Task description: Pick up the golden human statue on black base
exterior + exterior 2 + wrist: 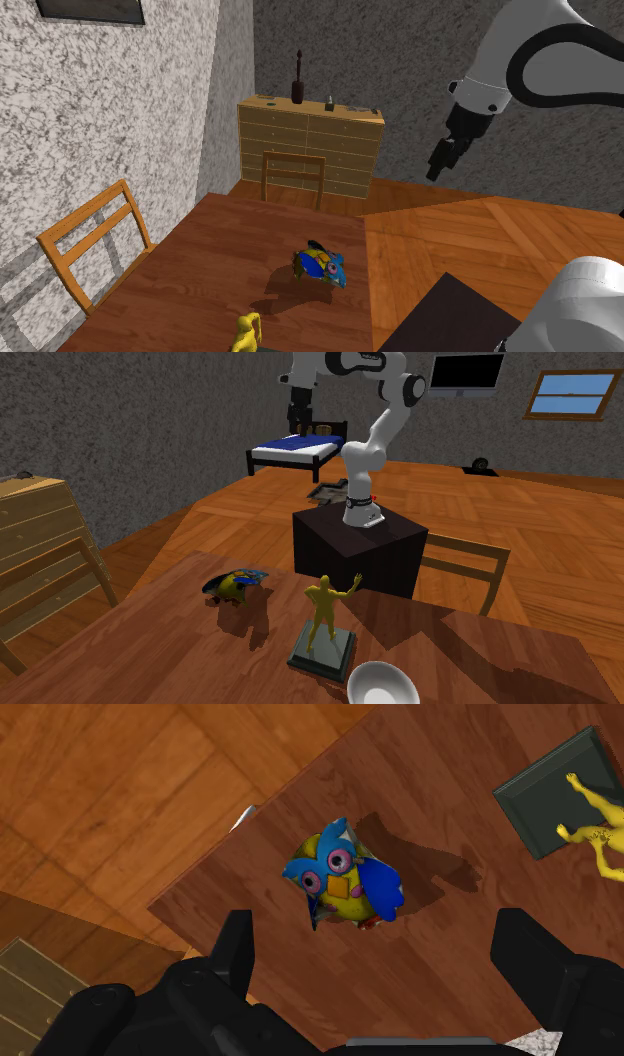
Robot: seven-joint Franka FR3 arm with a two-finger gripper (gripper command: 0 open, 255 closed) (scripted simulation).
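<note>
The gripper (378, 936) is released, fingers wide apart, high above the bench (430, 979). The golden statue (323, 612) stands upright near a colourful owl (340, 886).

Statue (322, 610): golden yellow, plain; base (336, 658) dark grey-green.
Owl figure (340, 884): yellow body, blue wings, pink eyes, orange beak.
Table (220, 270): reddish-brown wood grain.
Bowl (382, 684): white.
Wall (100, 110): speckled grey-white.
Dresser (310, 145): pale tan.
Bed (290, 449): blue cover.
Gripper (380, 929): black.
</note>
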